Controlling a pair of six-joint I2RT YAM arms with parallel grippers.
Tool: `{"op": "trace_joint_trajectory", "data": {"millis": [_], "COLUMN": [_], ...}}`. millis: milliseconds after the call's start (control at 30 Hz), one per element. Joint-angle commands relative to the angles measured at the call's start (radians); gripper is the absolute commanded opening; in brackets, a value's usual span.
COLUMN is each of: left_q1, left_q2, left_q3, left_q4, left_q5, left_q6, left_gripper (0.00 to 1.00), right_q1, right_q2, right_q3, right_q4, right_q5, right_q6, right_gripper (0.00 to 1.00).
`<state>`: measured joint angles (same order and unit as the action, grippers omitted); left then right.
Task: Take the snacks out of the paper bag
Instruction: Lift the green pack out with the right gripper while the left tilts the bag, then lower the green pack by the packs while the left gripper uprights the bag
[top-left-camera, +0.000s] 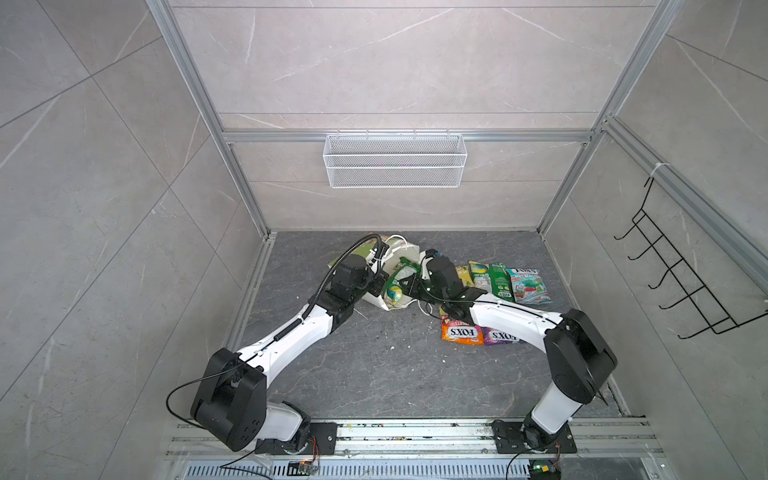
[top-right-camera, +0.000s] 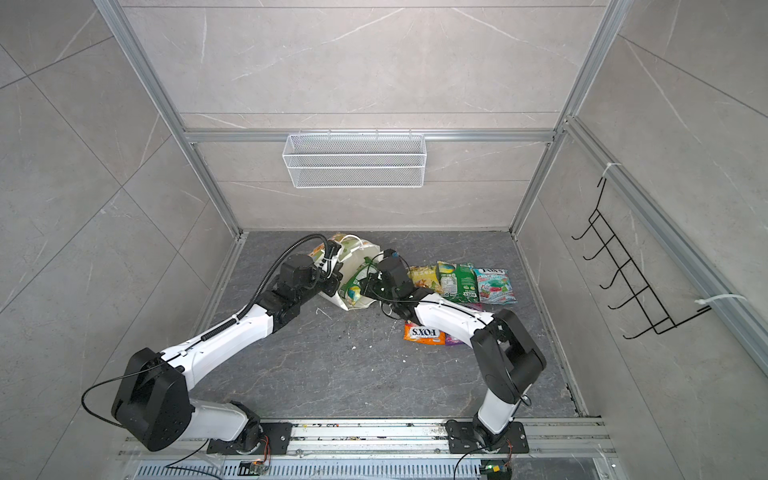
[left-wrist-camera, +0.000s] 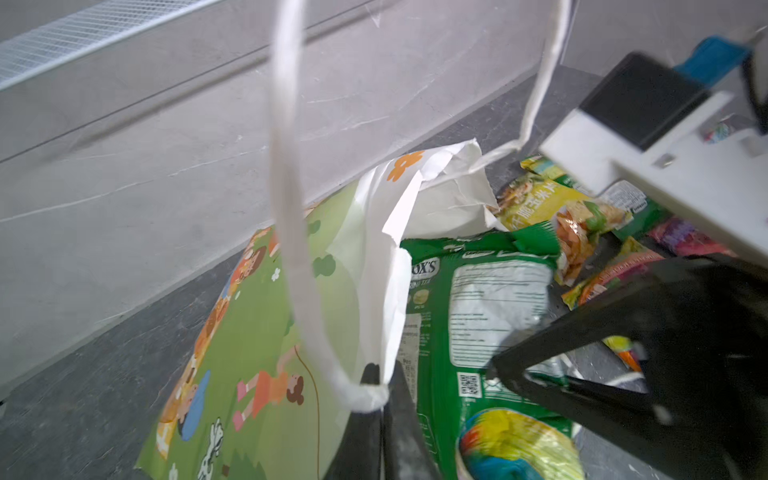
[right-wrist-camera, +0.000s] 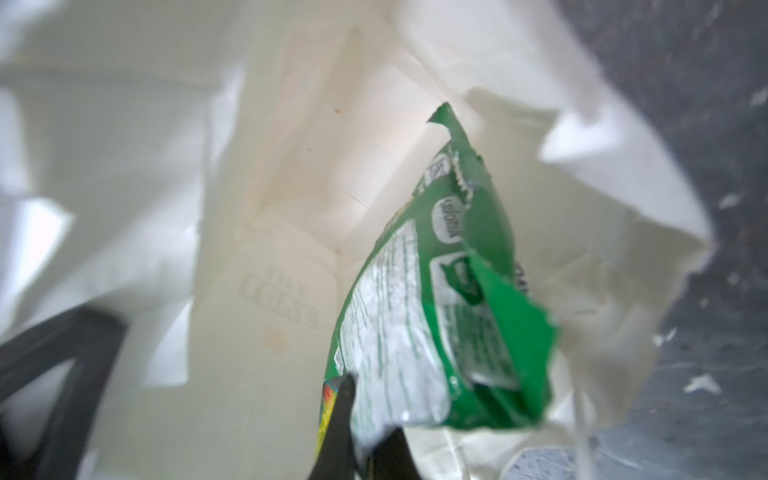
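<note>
Near the middle of the counter's back edge, the left tool (left-wrist-camera: 384, 374) is clenched on the rim of the paper bag (left-wrist-camera: 257, 332), right where a white cord handle (left-wrist-camera: 291, 208) joins it. A green FOX'S packet (right-wrist-camera: 415, 311) sits in the bag's open mouth, pinched by the right tool (right-wrist-camera: 365, 436). Right of the bag, on the counter (top-left-camera: 374, 374), a yellow chip bag (top-left-camera: 463, 274), another green bag (top-left-camera: 492, 280) and a teal mint bag (top-left-camera: 528, 284) lie in a row. Nearer the front edge, an orange FOX'S bag (top-left-camera: 461, 332) and a purple FOX'S bag (top-left-camera: 500, 336) lie side by side.
</note>
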<state>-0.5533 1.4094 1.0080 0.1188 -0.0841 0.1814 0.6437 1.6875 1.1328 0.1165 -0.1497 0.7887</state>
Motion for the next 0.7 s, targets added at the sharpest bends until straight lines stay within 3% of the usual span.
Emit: {"op": "trace_joint_trajectory", "data": {"millis": [0, 233, 433, 600, 667], "left_q1": [0.009, 0.021, 0.06, 0.072, 0.089], "left_q2": [0.034, 0.076, 0.098, 0.098, 0.089], "left_q3": [0.085, 0.23, 0.353, 0.437, 0.445], "left_q4": [-0.07, -0.213, -0.353, -0.432, -0.428], "left_q5": [-0.091, -0.156, -0.023, 0.106, 0.208], "left_q6": [-0.062, -0.193, -0.338, -0.466, -0.53], "left_gripper": [0.0, 0.0, 0.0, 0.0, 0.0], "right_q1": [-0.018, -0.073, -0.116, -0.161, -0.18], "right_q2": [-0.09, -0.284, -0.421, -0.405, -0.37], "right_q3": [0.043, 0.147, 0.293, 0.462, 0.54], "right_q4": [-0.128, -0.417, -0.571, -0.768, -0.87], "right_q5": [-0.074, -0.036, 0.081, 0.242, 0.339], "right_q6": [-0.165, -0.309, -0.387, -0.454, -0.498], "right_gripper": [0.0, 0.0, 0.0, 0.0, 0.0]}}
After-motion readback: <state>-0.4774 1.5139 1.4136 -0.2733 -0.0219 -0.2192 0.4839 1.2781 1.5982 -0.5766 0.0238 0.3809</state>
